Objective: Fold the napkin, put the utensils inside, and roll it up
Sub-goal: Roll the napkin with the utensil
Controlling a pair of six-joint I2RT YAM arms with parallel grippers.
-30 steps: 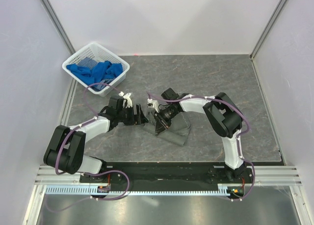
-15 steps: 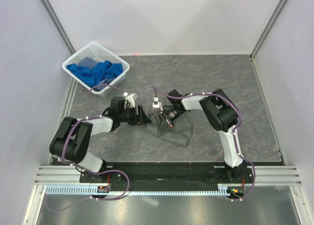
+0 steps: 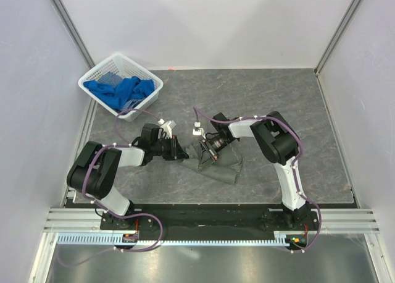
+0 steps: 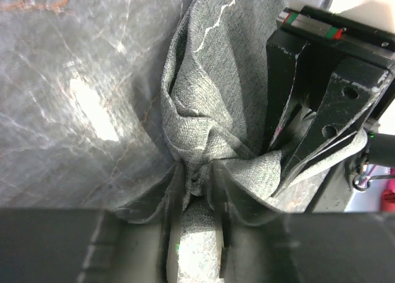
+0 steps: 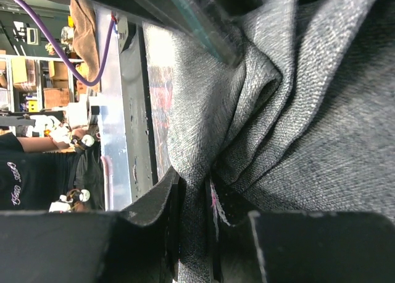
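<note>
Pincers: left pincer (image 4: 196,181) clenched on a bunched fold of the napkin (image 4: 210,97) — grey cloth fills the narrow gap between its fingers.
Opposite side: right pincer (image 5: 192,193) likewise clenched on a napkin fold, the weave pressed tight between both fingers.
Pincer spacing: tips face each other, close together, over the gathered left end of the cloth; the right one's black body shows just beside the folds in the left wrist view.
Arms: left reaches in low from the left, right bends in from the right.
Napkin position: a crumpled dark grey heap on the counter (image 3: 278,91), near its middle — bunched where it is gripped, flatter toward the near right.
Basket (image 3: 99,73): white, at the far-left corner, well apart from the napkin.
Basket contents: blue cloths (image 3: 120,88), piled loosely.
</note>
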